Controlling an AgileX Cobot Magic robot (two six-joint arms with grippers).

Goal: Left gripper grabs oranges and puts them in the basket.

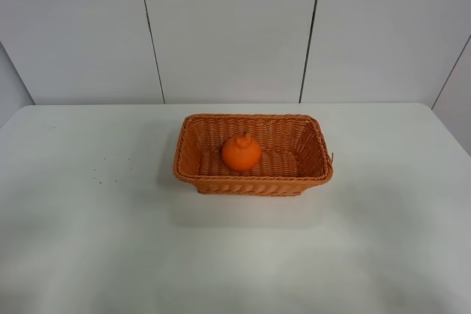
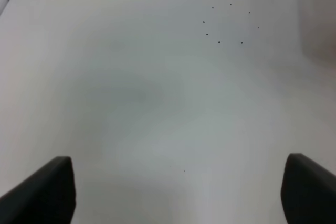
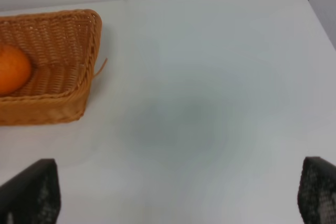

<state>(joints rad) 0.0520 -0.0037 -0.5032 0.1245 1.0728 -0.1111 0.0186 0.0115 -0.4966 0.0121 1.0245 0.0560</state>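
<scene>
Wicker, orange-brown and rectangular, the basket (image 1: pixel 252 154) stands near the middle of the white table (image 1: pixel 88 240) in the exterior high view. The orange (image 1: pixel 241 152) rests inside it on the woven floor, slightly left of centre, knobby top upward. No arm appears in this view, so the placing step looks complete.

Left wrist view: the left gripper (image 2: pixel 177 190) hangs over bare table with its jaws spread wide and nothing between them. A cluster of small dark specks (image 2: pixel 226 23) marks the surface farther off. Neither fruit nor basket shows here.

Right wrist view: the right gripper (image 3: pixel 181 192) is likewise wide apart and empty. The basket's right end and part of the orange lie to the far left of it.

Judgement: what remains is parking. Keep both arms clear of the basket rim so that nothing disturbs the fruit.
</scene>
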